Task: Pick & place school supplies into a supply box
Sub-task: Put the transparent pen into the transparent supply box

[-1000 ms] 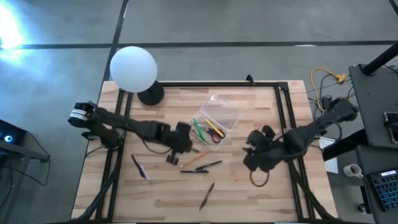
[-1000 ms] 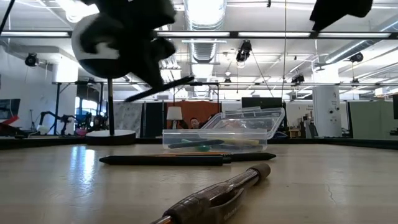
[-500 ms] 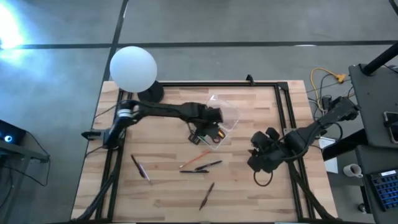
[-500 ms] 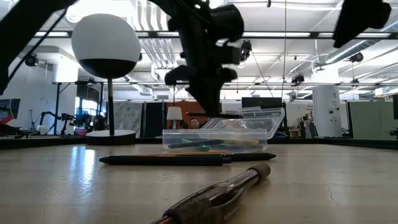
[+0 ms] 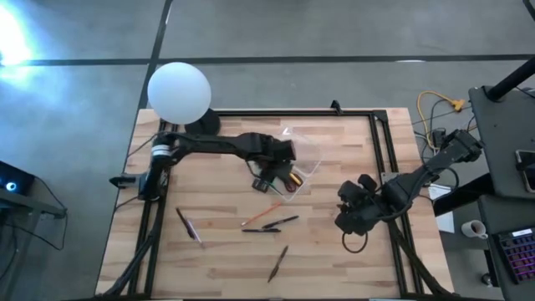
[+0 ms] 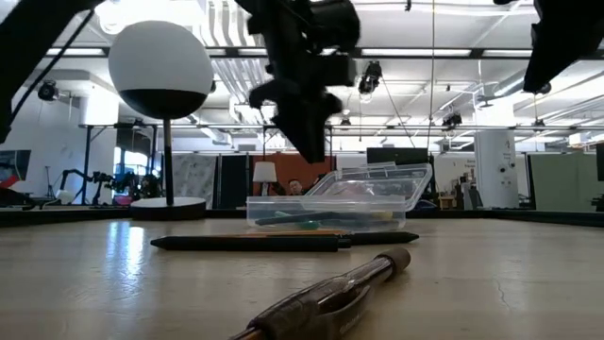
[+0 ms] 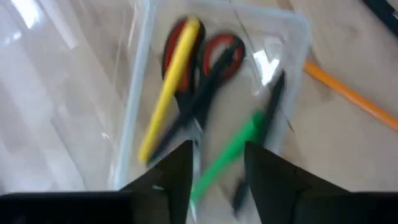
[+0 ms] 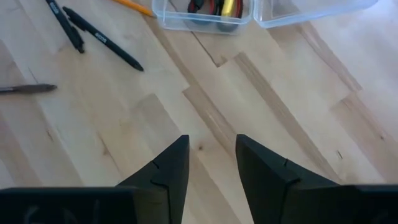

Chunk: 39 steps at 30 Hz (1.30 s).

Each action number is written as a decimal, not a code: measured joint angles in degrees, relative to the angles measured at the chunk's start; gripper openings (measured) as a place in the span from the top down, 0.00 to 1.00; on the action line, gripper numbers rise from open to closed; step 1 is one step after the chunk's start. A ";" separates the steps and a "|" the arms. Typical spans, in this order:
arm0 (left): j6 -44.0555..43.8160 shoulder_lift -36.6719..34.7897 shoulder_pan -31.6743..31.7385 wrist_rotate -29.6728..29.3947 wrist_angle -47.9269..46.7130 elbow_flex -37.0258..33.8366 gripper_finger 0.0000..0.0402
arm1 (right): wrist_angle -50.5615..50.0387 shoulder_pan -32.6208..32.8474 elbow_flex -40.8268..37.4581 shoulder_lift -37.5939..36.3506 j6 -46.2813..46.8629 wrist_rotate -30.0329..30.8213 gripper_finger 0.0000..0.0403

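Surface [image 5: 334,259]: pale wood planks in a dark frame, carrying all items below.

Lamp globe [image 5: 179,92]: white, round, at the far left corner; no part in the task.

Left arm [image 5: 217,144]: stretched across to the supply box, where a second ago parked lower over the loose pens with a dark pen carried. Left jaws: above the box's interior, now parted and empty, after being clenched a moment ago.

Right arm [image 5: 410,184]: waiting at the right side, well apart from the box. Right jaws: parted, grasping nothing, bare wood beneath.

Supply box [image 5: 303,150]: clear plastic, lid open, near the middle of the far half.

Contents, seen through the clear wall [image 7: 134,124]:
- red-handled scissors [image 7: 211,62]
- yellow pen [image 7: 171,93], lying across the scissors
- green pen [image 7: 233,149]
- dark pen [image 7: 273,102], beside the yellow one, judged just dropped

Meaning for the task: one more supply delivered; release judged complete.

Left on the surface:
- orange pencil [image 5: 261,216], just beside the box
- two dark pens [image 5: 280,222], near the pencil
- dark pen [image 5: 278,262], toward the near edge
- pen [image 5: 188,226], at the left, well apart from the rest

Five items still to collect.
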 joint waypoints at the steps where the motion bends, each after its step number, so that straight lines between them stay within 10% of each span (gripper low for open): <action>1: -1.26 -1.89 -0.33 -0.05 -0.14 -1.63 0.66 | 0.01 -0.14 -0.19 0.00 -0.55 0.00 0.70; 15: -17.07 -39.60 -22.55 -0.03 5.84 -42.93 0.69 | 12.33 -9.18 -1.15 0.02 -16.61 -0.48 0.70; 25: -40.37 -36.28 -43.83 -1.17 13.01 -51.75 0.69 | 16.04 -14.22 -1.15 0.02 -21.00 -3.52 0.70; 39: -44.81 -33.27 -46.46 3.61 13.85 -55.78 0.69 | 16.08 -14.23 -1.17 0.02 -20.15 -3.65 0.70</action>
